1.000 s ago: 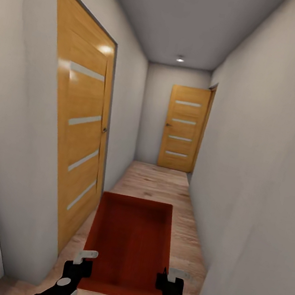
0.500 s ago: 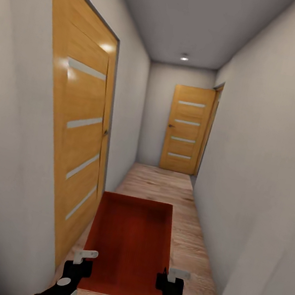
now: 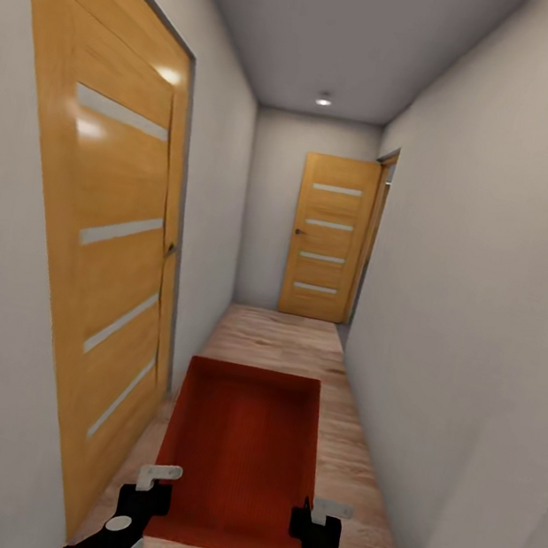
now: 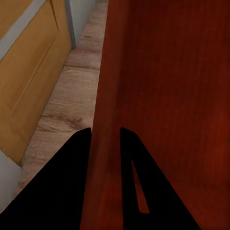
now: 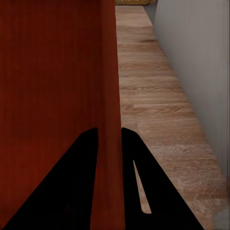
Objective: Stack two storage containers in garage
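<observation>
**Container carried further down the corridor**

Both grippers, left gripper (image 3: 148,487) and right gripper (image 3: 314,517), stayed clamped on opposite walls of the storage container (image 3: 241,448) at lower centre. The side door (image 3: 92,233) loomed larger at left than a second earlier: transport toward the garage was progressing.

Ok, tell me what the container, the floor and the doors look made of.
Storage container: probably matte plastic; uniform orange-red, thin straight walls. Floor: light wood planks, with visible grain and seams. Near door and far door: honey-coloured wood veneer, slightly glossy from the highlights, with pale horizontal strips.
</observation>
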Motion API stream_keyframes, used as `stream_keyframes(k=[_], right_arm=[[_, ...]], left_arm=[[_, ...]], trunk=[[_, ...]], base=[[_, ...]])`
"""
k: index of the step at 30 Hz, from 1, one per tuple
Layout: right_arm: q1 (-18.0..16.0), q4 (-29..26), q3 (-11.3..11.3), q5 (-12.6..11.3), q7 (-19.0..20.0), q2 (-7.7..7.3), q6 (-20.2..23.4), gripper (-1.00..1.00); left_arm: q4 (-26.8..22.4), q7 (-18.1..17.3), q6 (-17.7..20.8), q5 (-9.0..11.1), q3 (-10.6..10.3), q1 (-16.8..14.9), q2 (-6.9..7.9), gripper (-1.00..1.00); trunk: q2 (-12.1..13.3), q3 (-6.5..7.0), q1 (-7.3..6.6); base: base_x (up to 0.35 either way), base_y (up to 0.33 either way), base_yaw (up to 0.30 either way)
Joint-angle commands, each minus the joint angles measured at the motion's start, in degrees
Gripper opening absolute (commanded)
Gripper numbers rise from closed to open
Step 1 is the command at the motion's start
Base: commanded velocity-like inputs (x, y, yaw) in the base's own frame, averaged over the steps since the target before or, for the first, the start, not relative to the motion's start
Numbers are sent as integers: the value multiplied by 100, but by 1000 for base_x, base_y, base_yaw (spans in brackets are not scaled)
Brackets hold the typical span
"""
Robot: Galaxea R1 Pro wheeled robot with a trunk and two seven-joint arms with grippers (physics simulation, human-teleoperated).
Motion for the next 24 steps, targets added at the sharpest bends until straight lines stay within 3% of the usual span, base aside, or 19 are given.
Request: stream_keyframes(k=[1,7,24], right_arm=[[-8,-26,149,-49,-2,-16,-400,-100],[-8,-26,149,-48,-2,-16,-400,-100],[-8,-26,149,-59,-2,-16,-400,-100]], left_arm=[[20,32,139,118,-69,-2,7,-100],[20,29,139,119,-69,-3,7,-100],[20,25,139,119,-69,-3,10,-100]], trunk=[[-5,-8,4],[-5,-8,4],[-5,-8,4]], base=[[323,9,-265],[323,2,-149],[323,0,-6]])
